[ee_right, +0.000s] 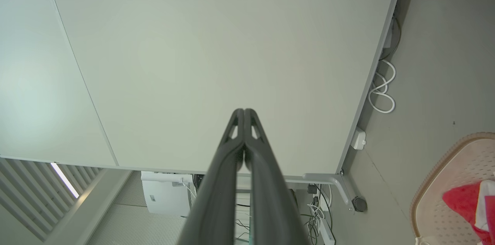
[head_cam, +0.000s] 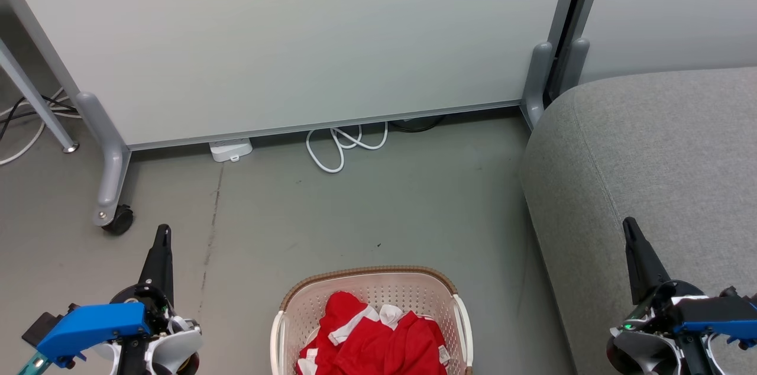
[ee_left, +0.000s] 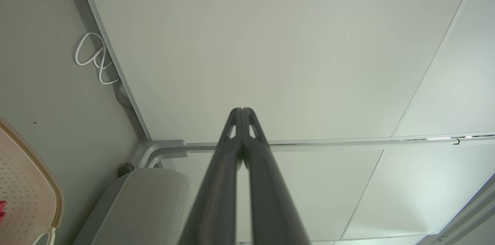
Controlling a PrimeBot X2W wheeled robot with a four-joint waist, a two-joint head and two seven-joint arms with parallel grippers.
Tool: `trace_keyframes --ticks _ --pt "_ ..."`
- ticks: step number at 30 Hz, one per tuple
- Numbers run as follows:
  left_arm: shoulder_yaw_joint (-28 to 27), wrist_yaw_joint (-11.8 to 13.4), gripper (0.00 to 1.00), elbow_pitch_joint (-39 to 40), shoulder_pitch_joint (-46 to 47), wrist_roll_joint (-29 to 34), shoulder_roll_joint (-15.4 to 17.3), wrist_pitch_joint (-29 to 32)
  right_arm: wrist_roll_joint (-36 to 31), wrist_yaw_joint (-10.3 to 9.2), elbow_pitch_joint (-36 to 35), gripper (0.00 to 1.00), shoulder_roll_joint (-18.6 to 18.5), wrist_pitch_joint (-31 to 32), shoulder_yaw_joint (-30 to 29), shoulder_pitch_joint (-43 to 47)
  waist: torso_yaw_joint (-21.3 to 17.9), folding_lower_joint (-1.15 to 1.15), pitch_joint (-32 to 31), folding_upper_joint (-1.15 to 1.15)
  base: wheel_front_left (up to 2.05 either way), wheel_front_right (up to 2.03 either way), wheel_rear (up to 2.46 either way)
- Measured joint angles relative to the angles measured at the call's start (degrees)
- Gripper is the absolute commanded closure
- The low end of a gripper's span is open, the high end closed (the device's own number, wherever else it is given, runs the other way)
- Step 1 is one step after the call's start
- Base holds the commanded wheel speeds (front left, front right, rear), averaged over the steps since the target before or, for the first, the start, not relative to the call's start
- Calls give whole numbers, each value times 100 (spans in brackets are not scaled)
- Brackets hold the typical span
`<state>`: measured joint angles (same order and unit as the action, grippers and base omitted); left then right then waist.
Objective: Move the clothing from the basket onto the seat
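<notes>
**Soft, even indoor light**

Diffuse light falls evenly across the partition panel [head_cam: 295,38]. A thin soft shadow lies on the floor [head_cam: 414,203] under the panel's lower edge. In both wrist views its straight edges bow slightly; a strip light [ee_right: 64,179] glows just past it.

Clothing [head_cam: 378,344] was soft red cloth w/ white trim; basket [head_cam: 378,290] looked matt perforated plastic, woven-look rim; seat [head_cam: 650,144] was grey textured fabric; floor [head_cam: 384,209] smooth, matt.
</notes>
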<state>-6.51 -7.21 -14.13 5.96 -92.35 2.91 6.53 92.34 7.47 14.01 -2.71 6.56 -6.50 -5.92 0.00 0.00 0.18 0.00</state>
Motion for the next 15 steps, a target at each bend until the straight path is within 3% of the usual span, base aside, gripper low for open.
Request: trace_keyframes --ticks 6,7,15 --pt "3 8 100 -49 -34 2 -5 -8 -1 -2 46 100 11 -1 5 35 0 0 0 0 0 0 0" --pt "5 13 0 -97 -93 2 -14 -8 -1 -8 101 0 23 -2 9 81 0 0 0 0 0 0 0" --pt "43 14 0 -208 -310 114 -60 -167 -130 -15 252 0 48 -157 85 232 3 1 8 0 0 0 0"
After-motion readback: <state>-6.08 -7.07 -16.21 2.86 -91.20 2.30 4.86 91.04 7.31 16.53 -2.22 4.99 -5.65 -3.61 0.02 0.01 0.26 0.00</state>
